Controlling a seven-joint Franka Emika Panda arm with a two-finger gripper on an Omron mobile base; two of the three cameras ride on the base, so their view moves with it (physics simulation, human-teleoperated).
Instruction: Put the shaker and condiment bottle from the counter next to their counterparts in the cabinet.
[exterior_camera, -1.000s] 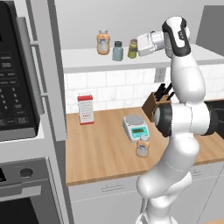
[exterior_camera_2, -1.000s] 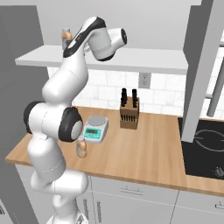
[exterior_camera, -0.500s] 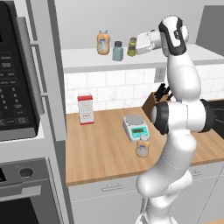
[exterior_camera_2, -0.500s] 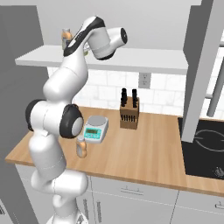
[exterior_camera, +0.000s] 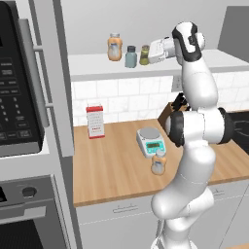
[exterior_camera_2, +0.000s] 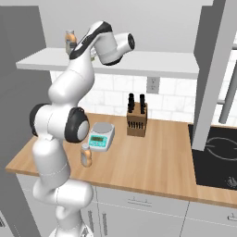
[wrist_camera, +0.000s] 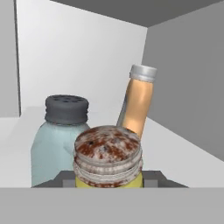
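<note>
Two finger tips of my gripper (wrist_camera: pixel 109 180) are clamped on the shaker (wrist_camera: pixel 108 156), olive-yellow body and pale speckled cap between them. It's up at cabinet (exterior_camera: pixel 102 68) height, over the shelf board, just beside the grey-teal shaker (wrist_camera: pixel 61 140), with the wider orange bottle (wrist_camera: pixel 138 105) behind. From the left base view the shaker (exterior_camera: pixel 144 55) sits right of the teal one (exterior_camera: pixel 130 56). Can't tell if its base is touching the board yet.

Risk: let go while it's off the board and it drops, tips, and knocks the teal shaker. Risk two: the fingers snag the cap on the way back and drag it off the shelf edge.

Slim condiment bottle (exterior_camera: pixel 159 163) is still down on the counter (exterior_camera: pixel 116 170), by the scale (exterior_camera: pixel 151 142).
</note>
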